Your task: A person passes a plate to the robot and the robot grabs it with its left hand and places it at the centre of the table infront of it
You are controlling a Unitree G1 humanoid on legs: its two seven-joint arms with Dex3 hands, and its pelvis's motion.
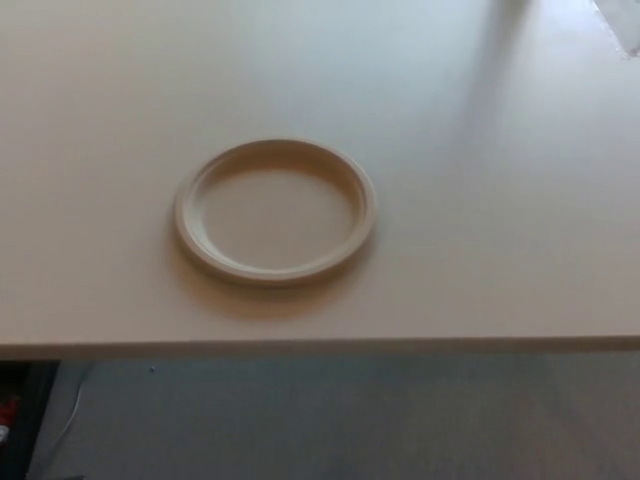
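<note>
A round cream plate [275, 210] lies flat on the pale table [480, 200], left of the middle and a short way back from the near edge. Nothing touches it. Neither of my hands shows in the head view, and no person is in the picture.
The table's near edge [320, 345] runs across the lower part of the picture, with grey floor [350, 420] below it. A dark table leg [30, 400] and a thin white cable [65, 425] show at the bottom left. A pale object [625, 20] sits at the far right corner.
</note>
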